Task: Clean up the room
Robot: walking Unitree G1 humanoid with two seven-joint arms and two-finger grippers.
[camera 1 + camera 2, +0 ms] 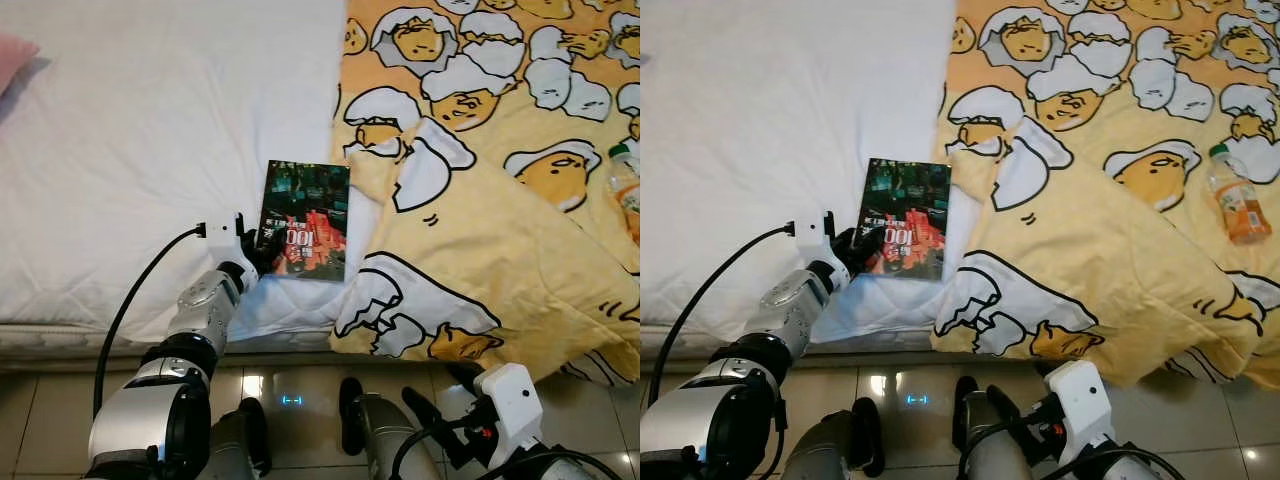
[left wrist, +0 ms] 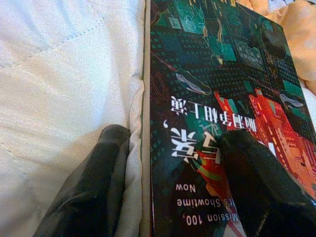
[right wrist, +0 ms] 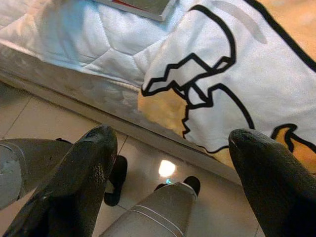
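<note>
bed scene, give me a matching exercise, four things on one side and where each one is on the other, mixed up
Things:
1. book
2. bottle
3. left tool
4. right tool

Places:
A. on the yellow blanket, far to the robot's right
B. high over the tiled floor, before the bed's edge
C. flat on the white sheet, beside the blanket's edge
D. at the book's near corner, one finger on the cover, one on the sheet

Pairs: 1-C, 2-A, 3-D, 4-B

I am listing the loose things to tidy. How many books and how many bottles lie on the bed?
2: one book on the white sheet at the left gripper, and one bottle on the yellow blanket. Blanket folds may hide more.
</note>
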